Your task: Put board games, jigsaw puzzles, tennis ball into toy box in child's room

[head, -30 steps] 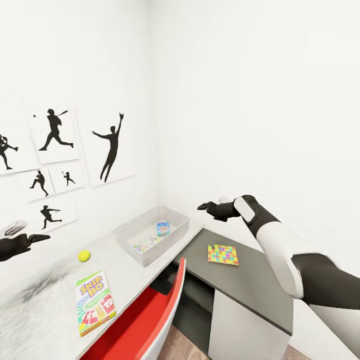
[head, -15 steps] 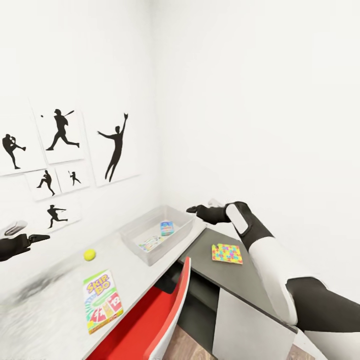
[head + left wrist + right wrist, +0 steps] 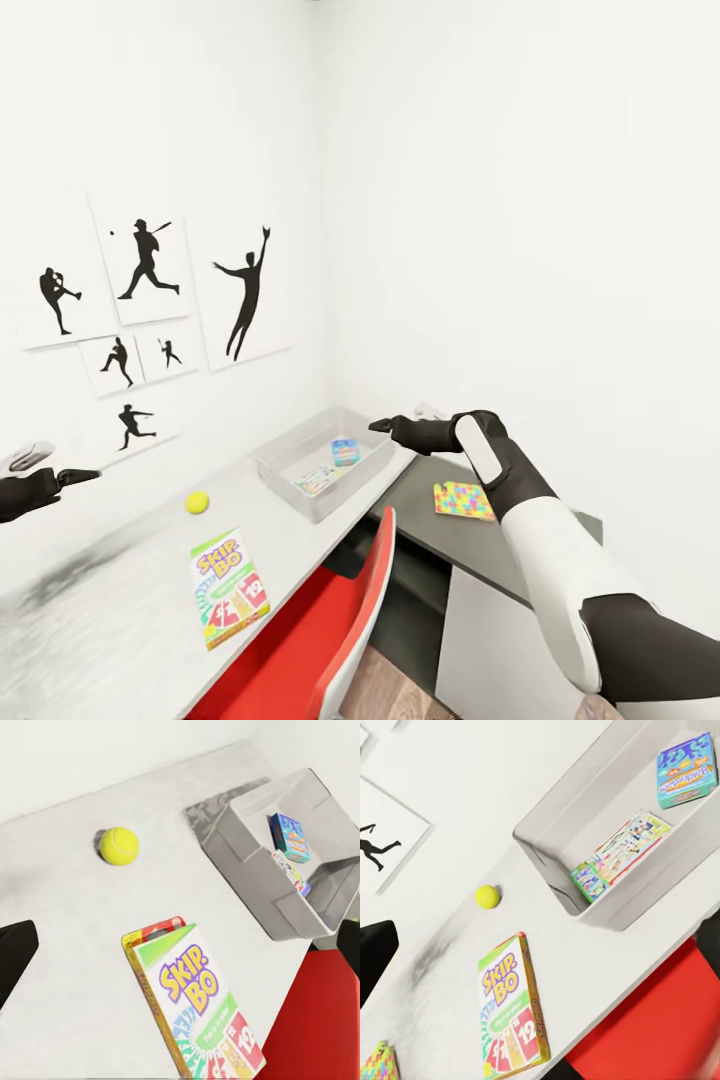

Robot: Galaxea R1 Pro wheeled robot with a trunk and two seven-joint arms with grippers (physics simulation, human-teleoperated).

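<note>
Head view: the toy box (image 3: pixel 322 472) sits on the pale worktop (image 3: pixel 120 590) with the blue board game (image 3: pixel 345 452) and a flat printed game (image 3: pixel 315 481) inside. The tennis ball (image 3: pixel 197 502) and Skip-Bo box (image 3: pixel 230 587) lie nearby, outside the toy box; a jigsaw puzzle (image 3: pixel 463 500) rests on the lower dark section beside it. Right pincer (image 3: pixel 385 426) hovers empty above the toy box's far end; left pincer (image 3: pixel 80 476) hangs well apart from it. I cannot tell either pincer's spread.

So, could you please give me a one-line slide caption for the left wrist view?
Tennis ball and Skip-Bo box lie on the table beside the toy box, which holds the blue game.
</note>
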